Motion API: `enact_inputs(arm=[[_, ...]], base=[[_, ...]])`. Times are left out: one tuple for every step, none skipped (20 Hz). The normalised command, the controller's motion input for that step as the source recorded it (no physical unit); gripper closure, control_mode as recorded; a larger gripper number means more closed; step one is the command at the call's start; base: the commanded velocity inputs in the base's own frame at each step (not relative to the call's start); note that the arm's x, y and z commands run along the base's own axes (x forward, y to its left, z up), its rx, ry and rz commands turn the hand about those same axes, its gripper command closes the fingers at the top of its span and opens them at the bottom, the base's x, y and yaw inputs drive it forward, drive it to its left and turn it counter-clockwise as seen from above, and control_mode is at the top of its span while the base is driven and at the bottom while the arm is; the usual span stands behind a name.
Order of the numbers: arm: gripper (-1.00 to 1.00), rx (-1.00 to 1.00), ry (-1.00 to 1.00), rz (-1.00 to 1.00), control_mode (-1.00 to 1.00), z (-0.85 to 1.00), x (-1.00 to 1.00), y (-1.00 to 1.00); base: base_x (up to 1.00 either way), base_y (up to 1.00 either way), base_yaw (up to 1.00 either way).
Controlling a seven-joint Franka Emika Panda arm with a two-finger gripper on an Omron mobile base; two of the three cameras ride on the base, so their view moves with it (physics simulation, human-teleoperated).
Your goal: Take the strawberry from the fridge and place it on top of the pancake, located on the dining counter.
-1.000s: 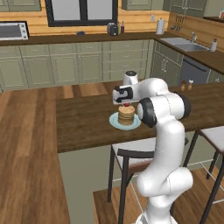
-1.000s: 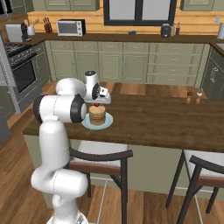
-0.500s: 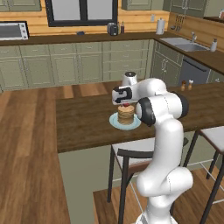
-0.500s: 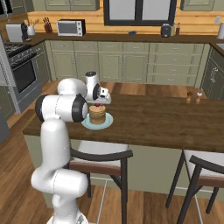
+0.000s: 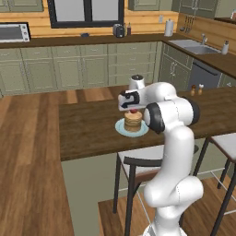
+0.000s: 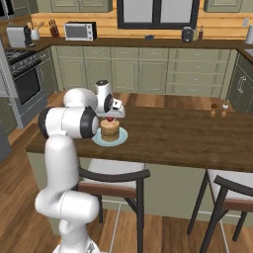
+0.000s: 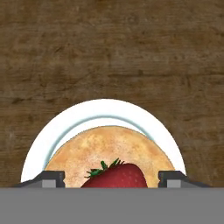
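Left base view: the gripper (image 5: 132,109) hangs directly above the pancake (image 5: 132,122), whose plate (image 5: 120,132) sits near the counter (image 5: 87,129) edge facing the robot. The strawberry (image 5: 133,111) rests on the stack.

Right base view: same arrangement; placement appears complete, retreat remains.

Hand view: fingertips (image 7: 52,178) stand apart, clear of the strawberry; nothing is gripped. No legible writing.

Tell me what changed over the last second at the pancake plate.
The gripper opened its jaws and let go of the strawberry, which now lies on the pancake. Arm, plate and dining counter stayed where they were.
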Motion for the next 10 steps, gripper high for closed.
enact_inputs(arm=[[-1.0,0.0,0.0,0.0,-1.0,0.0,-0.09,0.0],[-1.0,0.0,0.0,0.0,-1.0,0.0,-0.04,0.0],[-1.0,0.0,0.0,0.0,-1.0,0.0,-0.01,0.0],[-1.0,0.0,-0.01,0.0,-1.0,0.02,0.0,0.0],[-1.0,0.0,-0.05,0.0,-1.0,0.11,0.0,0.0],[-1.0,0.0,-0.07,0.0,-1.0,0.24,-0.04,0.0],[-1.0,0.0,-0.12,0.0,-1.0,0.43,-0.2,0.0],[-1.0,0.0,-0.12,0.0,-1.0,0.63,-0.31,0.0],[-1.0,0.0,-0.13,0.0,-1.0,0.74,-0.36,0.0],[-1.0,0.0,-0.12,0.0,-1.0,0.72,-0.44,0.0]], base=[[0.0,0.0,0.0],[0.0,0.0,0.0],[0.0,0.0,0.0],[0.0,0.0,0.0],[0.0,0.0,0.0],[0.0,0.0,0.0],[0.0,0.0,0.0],[0.0,0.0,0.0],[0.0,0.0,0.0],[0.0,0.0,0.0]])
